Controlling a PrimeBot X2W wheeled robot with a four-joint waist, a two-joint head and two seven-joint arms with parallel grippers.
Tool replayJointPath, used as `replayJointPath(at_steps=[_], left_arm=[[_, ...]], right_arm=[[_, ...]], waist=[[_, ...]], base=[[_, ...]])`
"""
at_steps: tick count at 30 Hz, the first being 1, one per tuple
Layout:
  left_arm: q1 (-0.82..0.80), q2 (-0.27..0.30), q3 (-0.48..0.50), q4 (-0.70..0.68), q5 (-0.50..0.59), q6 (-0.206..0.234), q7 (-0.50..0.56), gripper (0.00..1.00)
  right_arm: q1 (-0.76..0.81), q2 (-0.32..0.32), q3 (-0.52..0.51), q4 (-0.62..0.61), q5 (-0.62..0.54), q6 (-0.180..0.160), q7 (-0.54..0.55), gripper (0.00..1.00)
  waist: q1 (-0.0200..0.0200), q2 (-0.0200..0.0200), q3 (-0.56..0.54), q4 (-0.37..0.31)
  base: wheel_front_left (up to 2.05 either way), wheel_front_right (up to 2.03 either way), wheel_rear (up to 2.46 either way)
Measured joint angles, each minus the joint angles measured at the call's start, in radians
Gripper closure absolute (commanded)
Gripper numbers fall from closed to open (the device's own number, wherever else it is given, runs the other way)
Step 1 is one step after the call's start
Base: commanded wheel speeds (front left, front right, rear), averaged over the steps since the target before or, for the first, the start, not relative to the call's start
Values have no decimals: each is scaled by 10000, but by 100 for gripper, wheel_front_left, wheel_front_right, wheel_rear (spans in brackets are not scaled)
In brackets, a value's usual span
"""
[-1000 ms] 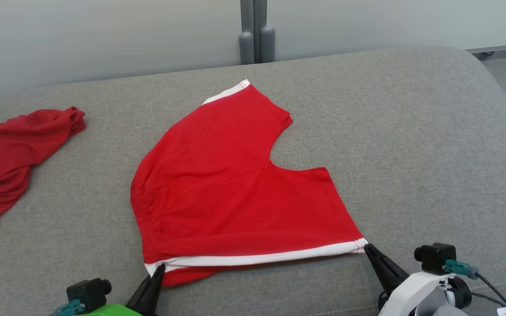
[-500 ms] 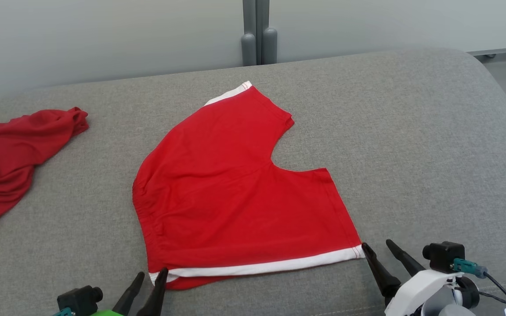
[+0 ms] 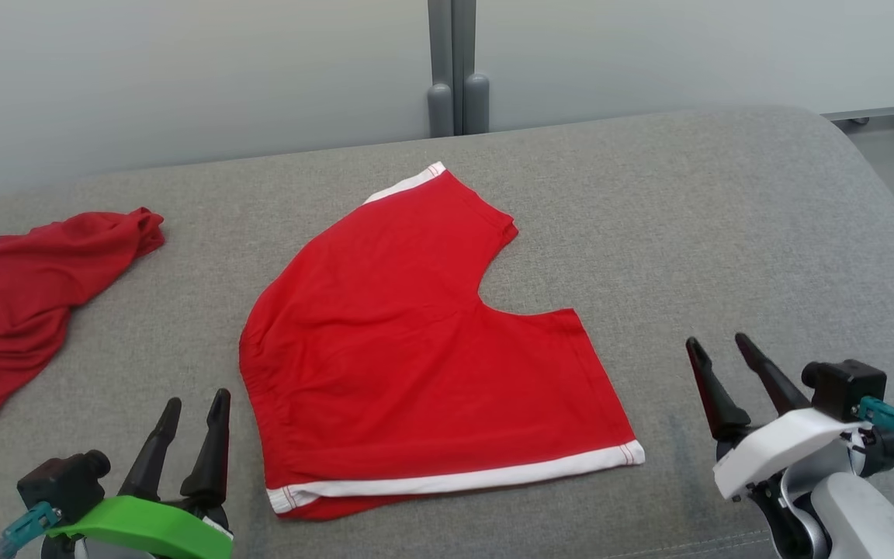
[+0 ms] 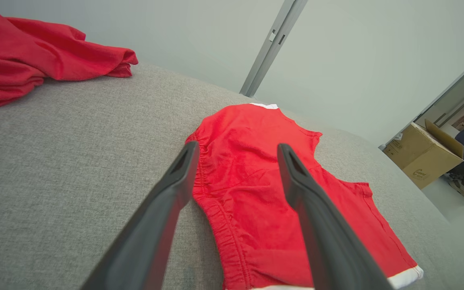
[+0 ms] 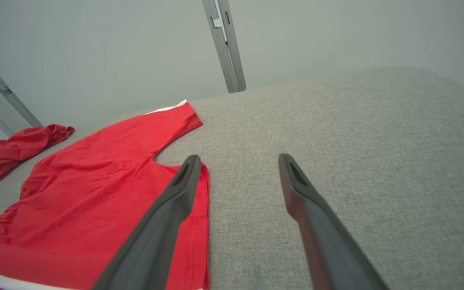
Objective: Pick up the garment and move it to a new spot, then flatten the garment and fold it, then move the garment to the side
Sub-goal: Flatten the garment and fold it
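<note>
On the grey cushion [image 3: 726, 233] the red shorts [image 3: 416, 349] lay flat, left gripper [image 3: 196, 400] and right gripper [image 3: 719, 340] wide open and empty; folding well likely meant pinching both near corners evenly.

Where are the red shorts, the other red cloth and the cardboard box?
red shorts [image 3: 416, 341], head view, middle of the fabric.
other red cloth [image 3: 20, 287], head view, crumpled middle.
cardboard box [image 4: 421, 157], left wrist view, front side.

The left gripper [image 3: 197, 399] and right gripper [image 3: 717, 341], pinched on the corners of the shorts' [image 3: 416, 334] white hem [image 3: 455, 480] a second ago, now stand spread and apart from it, one on each side. The hem lies free.
</note>
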Motion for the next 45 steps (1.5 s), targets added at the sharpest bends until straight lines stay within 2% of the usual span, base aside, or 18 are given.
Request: replayJointPath(at_steps=[7, 12, 20, 23, 32, 45], left_arm=[[34, -276, 203, -479, 972, 566, 0, 0], [165, -341, 286, -621, 1561, 936, -2, 0], [751, -686, 596, -1016, 2082, 1411, -2, 0], [912, -823, 846, -1193, 2132, 1496, -2, 0], [1397, -938, 1127, -1361, 2775, 1636, -27, 0], [1677, -1212, 1189, -1572, 3028, 1664, -27, 0]], right_arm=[[-245, 153, -407, -930, -523, -337, 0, 0], [-230, 282, -491, -1383, -932, -727, -2, 0], [-100, 598, -408, -1975, -1302, -874, -2, 0], [156, 646, -431, -2036, -1358, -1035, -2, 0], [642, 792, -407, -2031, -1471, -1037, -2, 0], [850, 821, -460, -2036, -1611, -1108, -2, 0]], waist=[[0, 0, -284, 4], [0, 0, -420, 36], [0, 0, -517, 70], [0, 0, -540, 87], [0, 0, -567, 155], [0, 0, -531, 167]], base=[[0, 0, 0], [0, 0, 0], [0, 0, 0], [0, 0, 0], [0, 0, 0], [0, 0, 0]])
